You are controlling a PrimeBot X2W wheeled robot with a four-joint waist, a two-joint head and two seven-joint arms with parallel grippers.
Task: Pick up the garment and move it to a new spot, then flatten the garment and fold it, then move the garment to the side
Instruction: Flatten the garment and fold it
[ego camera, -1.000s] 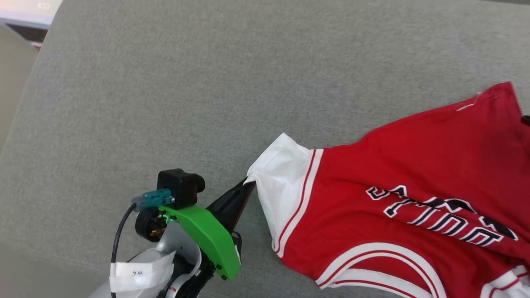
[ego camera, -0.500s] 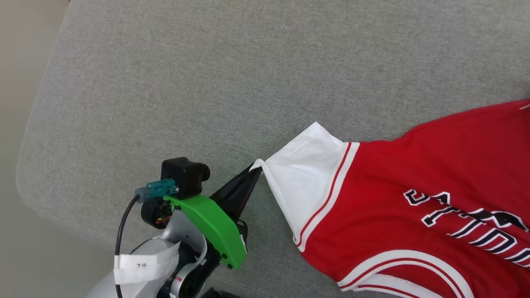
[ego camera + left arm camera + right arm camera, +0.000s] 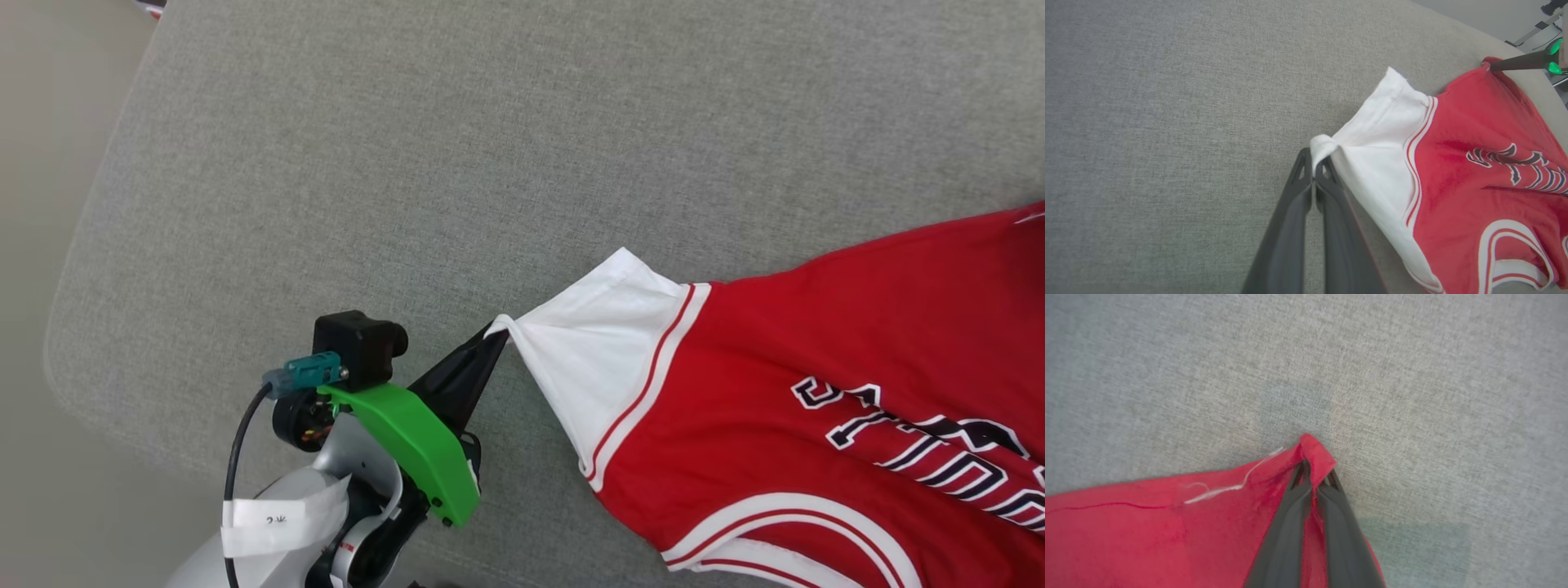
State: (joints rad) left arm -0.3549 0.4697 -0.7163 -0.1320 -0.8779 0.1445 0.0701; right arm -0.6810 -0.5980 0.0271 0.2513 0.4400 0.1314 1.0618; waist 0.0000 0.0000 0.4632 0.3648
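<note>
The garment (image 3: pixel 816 343), a red jersey T-shirt with white sleeves and block lettering, lies stretched across the right of the grey cushion (image 3: pixel 457 163). My left gripper (image 3: pixel 496 331) is shut on the tip of its white sleeve (image 3: pixel 1372 151), the two dark fingers pinching a fold of cloth in the left wrist view (image 3: pixel 1314 163). My right gripper (image 3: pixel 1314 467) is shut on a red hem corner of the garment (image 3: pixel 1167 522), which wraps over its fingertips. That gripper's dark tip (image 3: pixel 1515 64) also shows at the garment's far corner in the left wrist view.
The cushion's rounded left edge (image 3: pixel 73 269) drops to pale floor (image 3: pixel 41 163). Open grey cushion stretches above and to the left of the garment. A loose white thread (image 3: pixel 1229 488) lies on the red hem.
The head camera shifted, so the picture moved. The left gripper stays shut on the sleeve tip, and the sleeve now looks pulled tauter into a point.
</note>
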